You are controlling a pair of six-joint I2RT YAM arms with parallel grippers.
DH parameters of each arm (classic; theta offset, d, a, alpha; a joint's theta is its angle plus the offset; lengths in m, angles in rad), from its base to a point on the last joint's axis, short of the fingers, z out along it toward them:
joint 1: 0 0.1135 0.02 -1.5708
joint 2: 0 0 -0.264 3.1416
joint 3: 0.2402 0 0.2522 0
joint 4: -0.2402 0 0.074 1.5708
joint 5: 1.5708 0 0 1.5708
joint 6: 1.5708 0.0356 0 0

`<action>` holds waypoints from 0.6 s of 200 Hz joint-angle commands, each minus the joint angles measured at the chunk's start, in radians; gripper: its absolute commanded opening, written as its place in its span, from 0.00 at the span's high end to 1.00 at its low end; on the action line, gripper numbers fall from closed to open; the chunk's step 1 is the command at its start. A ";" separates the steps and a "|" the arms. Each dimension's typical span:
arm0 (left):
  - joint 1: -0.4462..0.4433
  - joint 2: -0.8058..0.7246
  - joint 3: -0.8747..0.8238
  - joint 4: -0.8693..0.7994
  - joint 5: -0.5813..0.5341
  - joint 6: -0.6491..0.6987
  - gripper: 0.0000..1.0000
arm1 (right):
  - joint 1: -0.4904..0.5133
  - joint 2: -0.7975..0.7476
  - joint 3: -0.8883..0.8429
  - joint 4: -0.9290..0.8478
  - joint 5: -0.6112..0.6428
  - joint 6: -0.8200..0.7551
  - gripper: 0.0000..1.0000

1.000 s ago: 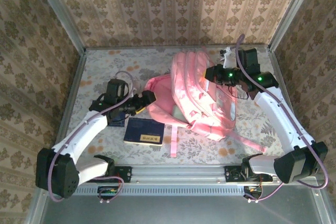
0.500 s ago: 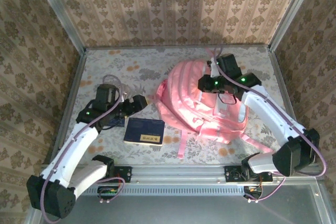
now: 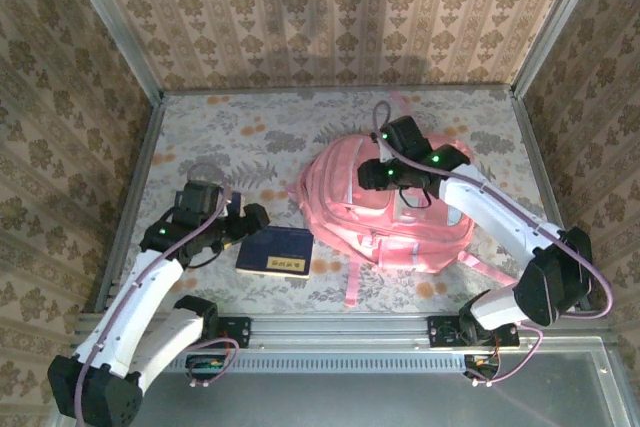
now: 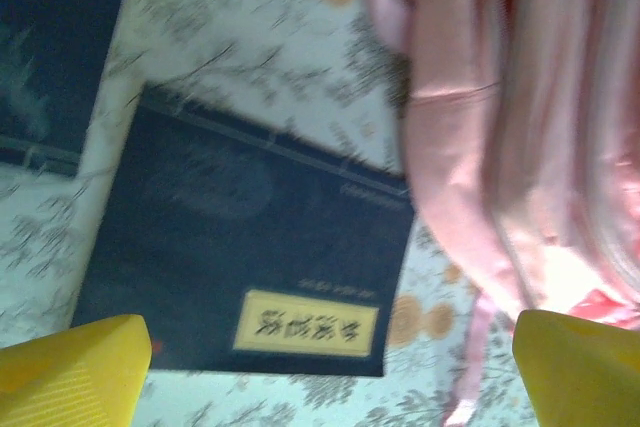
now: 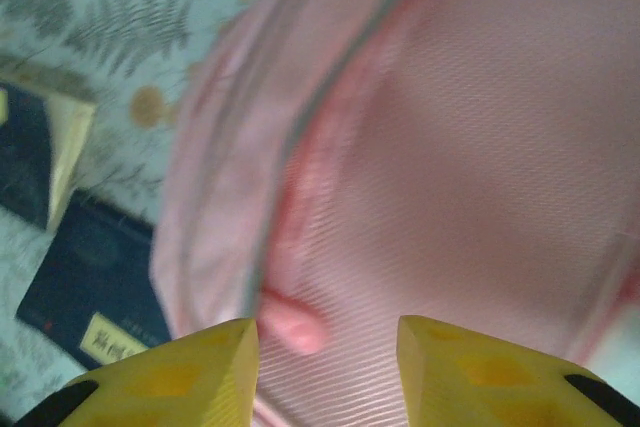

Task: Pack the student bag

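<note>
**Status, left to right**

1. Left pincer [image 4: 325,332]: jaws wide apart, with nothing between them. It hovers over the left of the desk [image 3: 200,137], above two dark blue books.
2. Second book [image 4: 50,47]: leftmost, flat on the desk. Not packed.
3. Book [image 3: 275,250]: flat on the desk, label up, just beside the bag's left edge. Not packed.
4. Bag [image 3: 345,207]: lies flat at centre-right of the desk, front pockets up, straps trailing toward the near edge. I cannot tell whether any zip is open.
5. Right pincer [image 5: 322,332]: jaws partly apart, clamped on nothing that I can see. It hangs low over the pink fabric on the bag's upper left part. A small pink tab [image 5: 290,327] lies just beside one finger.

**Progress**

I judge the task to be at an early stage, since both books are outside the bag.

Steps I judge to be left:
- Open a compartment and hold its mouth apart.
- Lift each book in turn and slide it in.
- Close the zip.
</note>
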 commanded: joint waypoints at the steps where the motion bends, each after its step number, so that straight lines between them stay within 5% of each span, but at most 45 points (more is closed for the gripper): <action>1: 0.008 -0.004 -0.054 -0.092 -0.071 -0.051 0.05 | 0.092 0.009 0.037 0.045 -0.016 -0.058 0.57; 57: 0.010 0.105 -0.125 0.071 -0.108 -0.003 0.05 | 0.363 0.250 0.112 0.006 -0.026 -0.034 0.56; 120: 0.010 0.273 -0.165 0.248 -0.110 0.034 0.06 | 0.409 0.345 0.006 0.048 -0.013 0.094 0.46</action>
